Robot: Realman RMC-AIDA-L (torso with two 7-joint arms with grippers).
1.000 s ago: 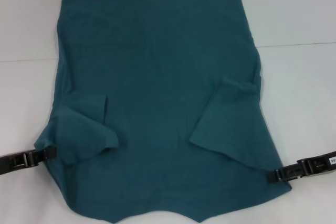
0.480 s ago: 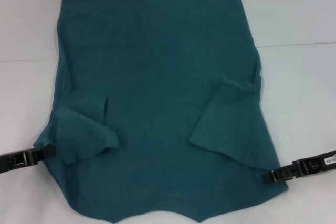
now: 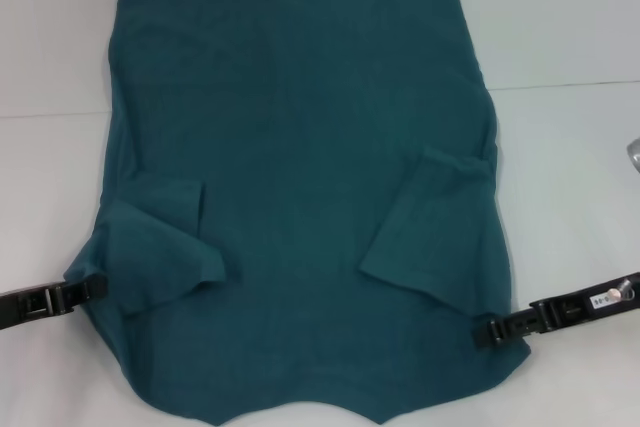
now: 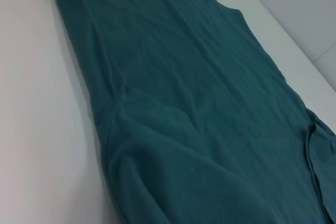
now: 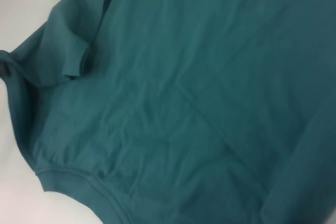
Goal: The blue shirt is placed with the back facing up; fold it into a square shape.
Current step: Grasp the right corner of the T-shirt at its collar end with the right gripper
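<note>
Head view: blue shirt (image 3: pixel 300 147) between grippers

Blue shirt (image 3: pixel 300 147): plain dark teal-blue all over, no print visible. Desk (image 3: pixel 570 27): white, plain. Left end effector (image 3: pixel 95 287) and right end effector (image 3: pixel 487 332): black; right carries small white label.

Bare table (image 3: pixel 570 17) both sides of blue shirt (image 3: pixel 300 127); no obstacles.

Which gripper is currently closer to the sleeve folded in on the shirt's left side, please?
Left. The left gripper touches that sleeve; the right gripper is at the blue shirt's opposite edge.
</note>
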